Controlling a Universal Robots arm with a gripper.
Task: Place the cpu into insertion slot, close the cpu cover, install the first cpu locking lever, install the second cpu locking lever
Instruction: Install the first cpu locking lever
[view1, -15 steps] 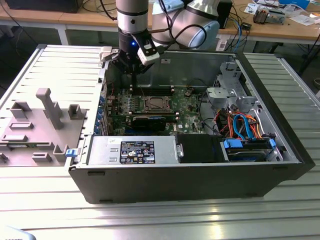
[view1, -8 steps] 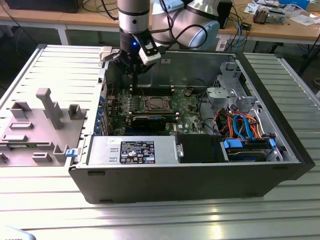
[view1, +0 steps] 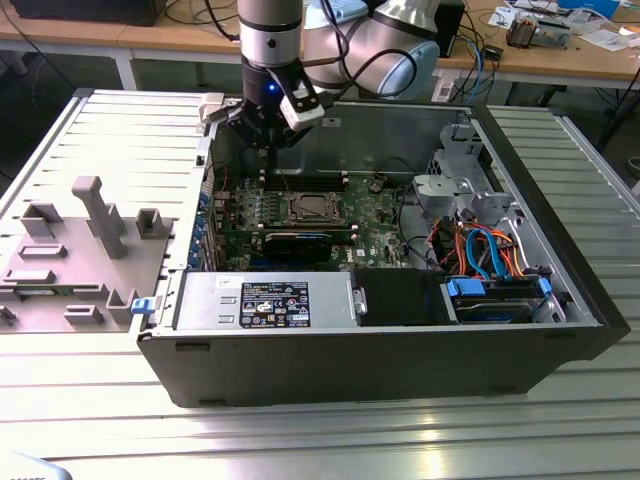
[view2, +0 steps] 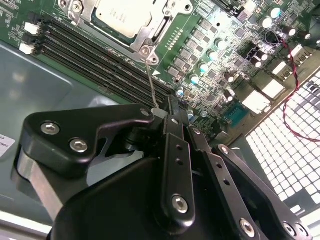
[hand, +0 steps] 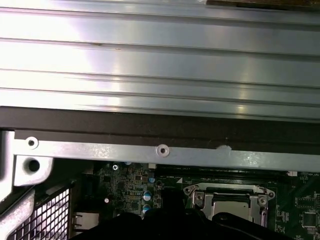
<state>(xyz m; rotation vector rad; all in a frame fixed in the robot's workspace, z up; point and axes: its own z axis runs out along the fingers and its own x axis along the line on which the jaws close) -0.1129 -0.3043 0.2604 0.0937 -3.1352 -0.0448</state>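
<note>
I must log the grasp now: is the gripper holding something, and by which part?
The gripper is shut on a thin metal lever, pinching its free end; the other end reaches the cpu cover corner.

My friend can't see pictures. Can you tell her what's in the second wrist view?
A black metal robot gripper pinches a thin silver wire lever beside the square silver CPU socket cover on a green motherboard. Long black memory slots run alongside the socket.

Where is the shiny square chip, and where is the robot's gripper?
cpu (view2: 126, 16): second wrist view, on its silvery metal top.
gripper (view1: 268, 152): exterior view, at its lower tip above the motherboard.
</note>
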